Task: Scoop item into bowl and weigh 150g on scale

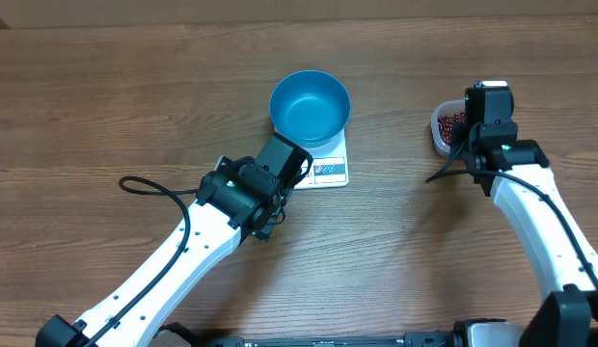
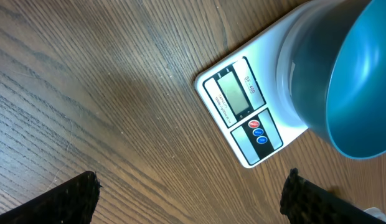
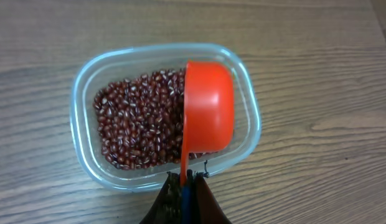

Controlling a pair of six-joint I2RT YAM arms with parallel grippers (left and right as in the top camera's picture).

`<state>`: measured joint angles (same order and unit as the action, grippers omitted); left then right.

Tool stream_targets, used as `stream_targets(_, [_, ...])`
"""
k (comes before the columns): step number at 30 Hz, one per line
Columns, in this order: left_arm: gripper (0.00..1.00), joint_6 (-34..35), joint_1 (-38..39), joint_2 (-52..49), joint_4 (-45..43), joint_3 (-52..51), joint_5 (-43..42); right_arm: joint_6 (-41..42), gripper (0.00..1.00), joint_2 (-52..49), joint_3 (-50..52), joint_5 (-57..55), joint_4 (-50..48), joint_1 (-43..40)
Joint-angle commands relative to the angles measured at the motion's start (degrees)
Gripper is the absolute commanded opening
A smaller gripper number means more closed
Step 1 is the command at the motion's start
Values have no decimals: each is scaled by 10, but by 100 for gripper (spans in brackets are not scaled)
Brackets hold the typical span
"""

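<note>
The blue bowl (image 1: 310, 106) stands empty on the white scale (image 1: 330, 172), whose display and buttons (image 2: 243, 112) show in the left wrist view next to the bowl (image 2: 352, 81). My left gripper (image 2: 190, 196) hovers open just in front of the scale, nothing between its fingers. The dark red-brown beans (image 3: 140, 121) lie in a clear plastic tub (image 3: 87, 158) at the right of the table (image 1: 444, 125). My right gripper (image 3: 187, 183) is shut on the handle of an orange scoop (image 3: 208, 109), whose cup, tipped on its side, is inside the tub against the beans.
A black cable (image 1: 149, 185) loops out from the left arm. The right arm (image 1: 530, 207) reaches over the tub from the front right.
</note>
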<state>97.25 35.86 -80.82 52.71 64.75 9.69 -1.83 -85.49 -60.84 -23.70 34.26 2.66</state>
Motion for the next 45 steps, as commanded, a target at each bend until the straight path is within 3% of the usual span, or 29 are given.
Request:
stream_targets(1, [95,-9,-2,-6,2,-3,8,-17,4,-17,-14,-13,-6,-3])
stream_targets(7, [95,-9,-2,-6,2,-3,8,-17,4,-40,-14,1,-14,-29])
stream_targets(10, [95,-9,-2,-6,2,-3,8,-17,4,-42,-14,75,-17,-54])
stream_targets(15, [94,-9,-2,-6,2,-3,8,-17,4,-42,-14,102,-25,-69])
stream_targets(45, [94,-16,-2,-6,13,-3,7,-14,4,-42,-14,238,-7,-69])
